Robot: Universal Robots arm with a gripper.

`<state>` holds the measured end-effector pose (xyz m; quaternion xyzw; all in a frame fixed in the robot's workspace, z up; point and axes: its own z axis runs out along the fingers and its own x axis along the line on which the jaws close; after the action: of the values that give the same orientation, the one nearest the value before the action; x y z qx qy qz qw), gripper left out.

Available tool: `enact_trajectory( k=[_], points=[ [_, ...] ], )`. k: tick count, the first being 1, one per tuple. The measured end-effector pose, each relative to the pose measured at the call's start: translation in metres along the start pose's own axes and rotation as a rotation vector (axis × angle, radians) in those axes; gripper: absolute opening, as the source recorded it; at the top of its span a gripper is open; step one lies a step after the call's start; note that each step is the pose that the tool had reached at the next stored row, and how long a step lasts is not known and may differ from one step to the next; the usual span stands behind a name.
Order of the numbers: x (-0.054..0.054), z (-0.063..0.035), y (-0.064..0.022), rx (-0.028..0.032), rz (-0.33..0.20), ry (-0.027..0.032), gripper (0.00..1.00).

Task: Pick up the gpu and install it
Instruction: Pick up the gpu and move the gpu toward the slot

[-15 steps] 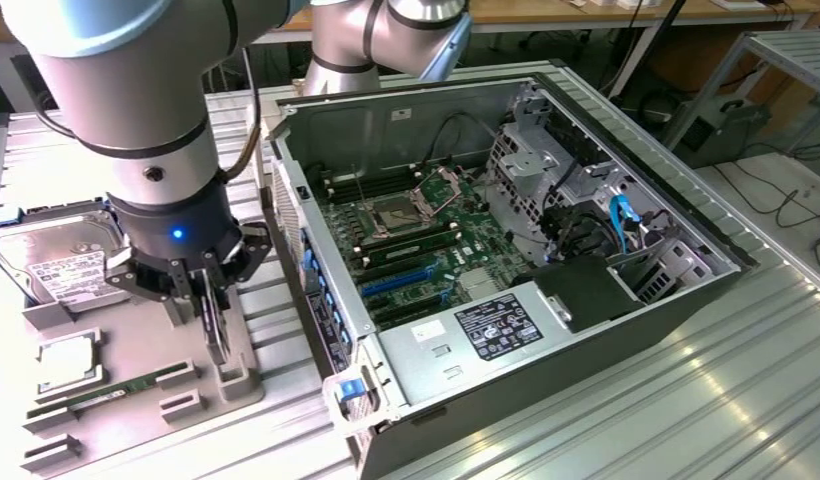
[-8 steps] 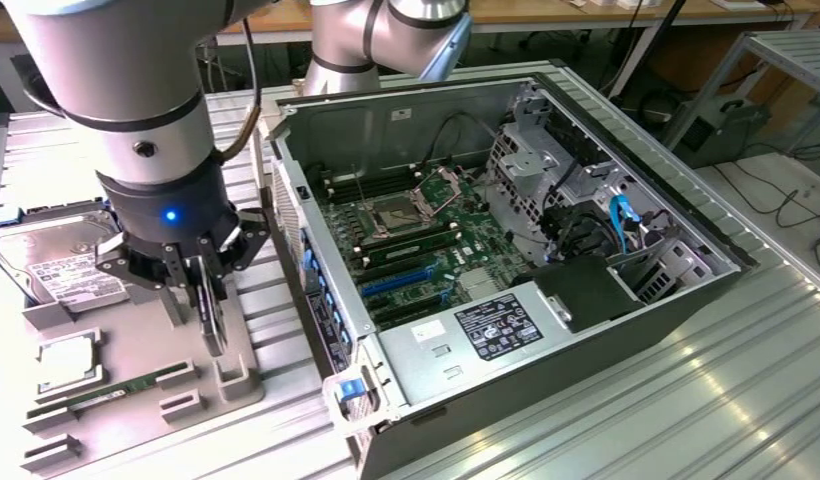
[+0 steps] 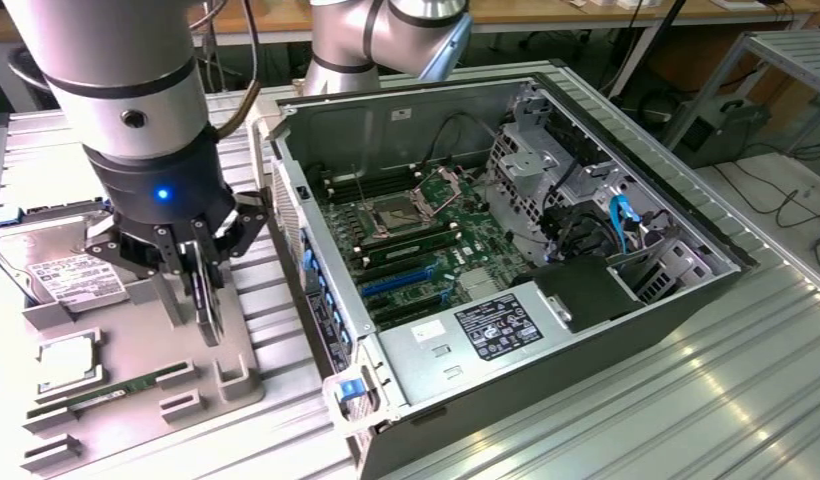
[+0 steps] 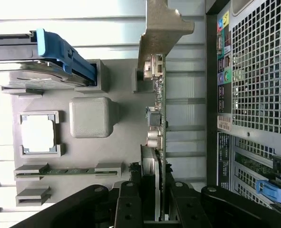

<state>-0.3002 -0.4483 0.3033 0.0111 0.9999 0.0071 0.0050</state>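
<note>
My one gripper (image 4: 155, 211) clasped the one gpu (image 4: 159, 109), edge-on, at the grey tray (image 3: 239, 352). On that tray lay one hard drive (image 3: 70, 275), one processor (image 3: 63, 362), one RAM stick (image 3: 117, 388).

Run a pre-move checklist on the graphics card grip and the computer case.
1. Fingers on both faces of the graphics card: ok.
2. Card on edge, silver bracket clear of the fingers: ok.
3. Card lifted free of the gray holder: ok.
4. Computer case side open: ok.
5. Blue slots empty: ok.
</note>
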Motion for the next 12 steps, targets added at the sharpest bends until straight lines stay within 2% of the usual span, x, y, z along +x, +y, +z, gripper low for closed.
enact_trajectory(
  k=[12],
  points=[
    [0.0,-0.0331,0.0005,0.0001,0.0,0.0001,0.27]
  ],
)
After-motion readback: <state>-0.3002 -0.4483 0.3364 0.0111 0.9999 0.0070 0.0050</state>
